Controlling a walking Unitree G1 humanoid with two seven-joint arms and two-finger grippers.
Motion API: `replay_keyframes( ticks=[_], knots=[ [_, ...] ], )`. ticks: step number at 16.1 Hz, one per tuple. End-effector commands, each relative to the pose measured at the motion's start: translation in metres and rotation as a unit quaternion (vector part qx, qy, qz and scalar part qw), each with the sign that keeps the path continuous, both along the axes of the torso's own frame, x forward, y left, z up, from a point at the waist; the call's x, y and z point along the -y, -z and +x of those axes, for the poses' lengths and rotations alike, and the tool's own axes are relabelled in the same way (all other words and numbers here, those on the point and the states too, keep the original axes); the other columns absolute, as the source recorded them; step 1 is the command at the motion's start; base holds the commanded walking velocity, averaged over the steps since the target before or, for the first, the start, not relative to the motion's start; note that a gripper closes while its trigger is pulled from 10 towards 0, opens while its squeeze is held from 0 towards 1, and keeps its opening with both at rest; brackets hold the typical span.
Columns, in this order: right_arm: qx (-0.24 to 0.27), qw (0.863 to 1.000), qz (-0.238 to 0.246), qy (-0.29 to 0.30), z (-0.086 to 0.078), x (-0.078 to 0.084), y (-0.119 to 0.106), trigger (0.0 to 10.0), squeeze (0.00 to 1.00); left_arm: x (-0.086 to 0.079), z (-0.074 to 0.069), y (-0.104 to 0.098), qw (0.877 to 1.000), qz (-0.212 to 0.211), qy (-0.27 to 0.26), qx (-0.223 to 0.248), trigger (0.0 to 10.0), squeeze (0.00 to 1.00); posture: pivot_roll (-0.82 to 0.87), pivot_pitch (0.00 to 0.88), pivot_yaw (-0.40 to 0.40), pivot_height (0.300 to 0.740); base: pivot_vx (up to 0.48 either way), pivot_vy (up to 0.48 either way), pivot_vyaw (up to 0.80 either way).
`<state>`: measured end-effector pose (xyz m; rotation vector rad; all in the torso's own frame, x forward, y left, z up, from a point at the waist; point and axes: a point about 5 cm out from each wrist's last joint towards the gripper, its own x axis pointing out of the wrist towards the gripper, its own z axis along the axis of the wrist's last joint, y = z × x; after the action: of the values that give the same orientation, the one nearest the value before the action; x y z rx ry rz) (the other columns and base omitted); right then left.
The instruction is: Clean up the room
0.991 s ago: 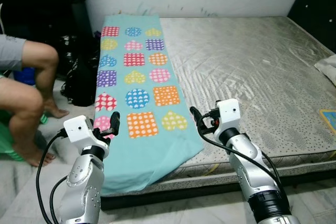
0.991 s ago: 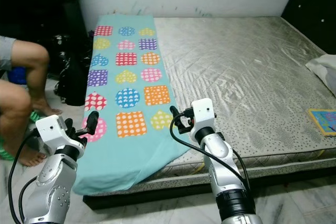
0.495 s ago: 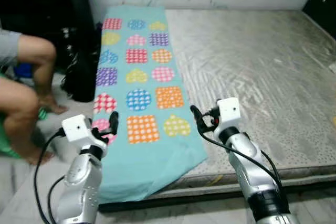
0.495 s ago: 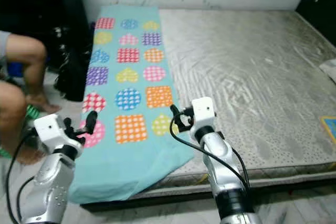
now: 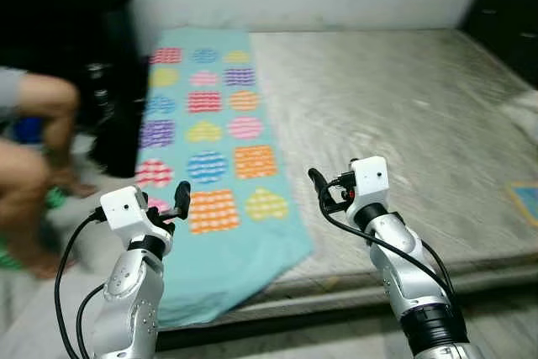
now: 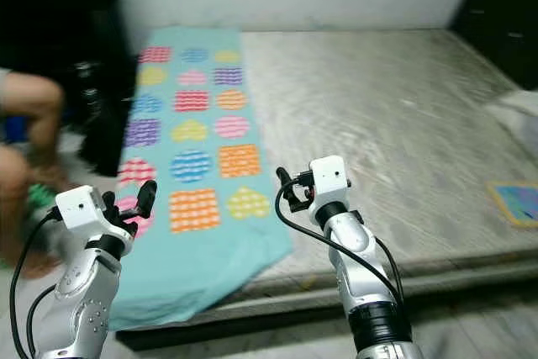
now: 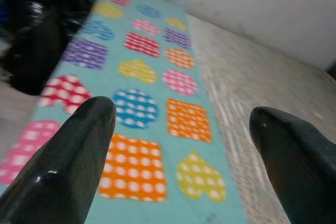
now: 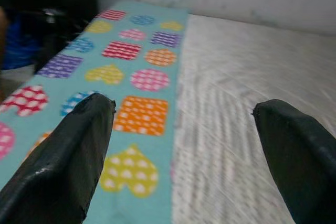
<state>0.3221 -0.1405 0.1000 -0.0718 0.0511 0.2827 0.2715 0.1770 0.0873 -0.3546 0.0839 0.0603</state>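
Observation:
A turquoise blanket (image 5: 210, 132) printed with dotted coloured hearts, squares and circles lies along the left side of a bare grey mattress (image 5: 395, 98), and its near end hangs over the bed's front edge. My left gripper (image 5: 172, 206) is raised at the blanket's near left corner and is open, with nothing between its fingers (image 7: 68, 156). My right gripper (image 5: 324, 192) hovers open just right of the blanket's near right corner, above the mattress. In the right wrist view its fingers (image 8: 68, 156) frame the border between blanket (image 8: 131, 77) and mattress.
A person's bare legs (image 5: 34, 124) are at the far left, beside a black bag (image 5: 118, 124) on the floor. A flat blue and yellow item (image 5: 525, 199) and something white (image 5: 525, 107) lie at the mattress's right edge. White wall behind.
The head view has swung and is now blurred, so the camera is moving. Both arms keep the same raised pose with fingers apart. The blanket lies as before.

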Motion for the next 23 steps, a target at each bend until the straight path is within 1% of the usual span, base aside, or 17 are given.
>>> replay_keyframes(
  ticks=[1,6,8,12,22,23],
  knots=[
    [0.000,1.000,-0.001,0.006,0.0011,0.0038,-0.0006,10.0,0.00,0.0029,0.0015,-0.0022,1.000,0.002,0.006,0.003,10.0,0.00,-0.10,0.051,-0.026,0.740,0.000,0.000,-0.68],
    [0.000,1.000,-0.003,0.005,0.0011,0.0037,-0.0008,10.0,0.00,0.0031,0.0013,-0.0019,1.000,-0.001,0.004,0.001,10.0,0.00,-0.10,0.054,-0.028,0.740,0.000,0.000,0.00],
    [0.000,1.000,-0.003,0.005,0.0011,0.0040,-0.0008,10.0,0.00,0.0025,0.0013,-0.0002,1.000,0.003,0.004,-0.007,10.0,0.00,-0.10,0.056,-0.029,0.740,0.000,0.000,0.00],
    [0.000,1.000,-0.005,0.007,0.0018,0.0045,-0.0010,10.0,0.00,0.0029,0.0021,-0.0005,1.000,0.000,0.004,-0.004,10.0,0.00,-0.10,0.059,-0.029,0.740,0.065,-0.348,0.00],
    [-0.003,1.000,-0.005,0.013,0.0024,0.0071,0.0006,10.0,0.00,0.0007,0.0031,0.0016,1.000,-0.004,-0.001,-0.016,10.0,0.00,-0.10,0.059,-0.026,0.740,0.000,0.000,0.00],
    [-0.004,1.000,-0.006,0.013,0.0027,0.0071,0.0008,10.0,0.00,0.0009,0.0034,0.0014,1.000,-0.004,0.000,-0.015,10.0,0.00,-0.10,0.058,-0.027,0.740,0.000,0.371,-0.64]
  ],
)
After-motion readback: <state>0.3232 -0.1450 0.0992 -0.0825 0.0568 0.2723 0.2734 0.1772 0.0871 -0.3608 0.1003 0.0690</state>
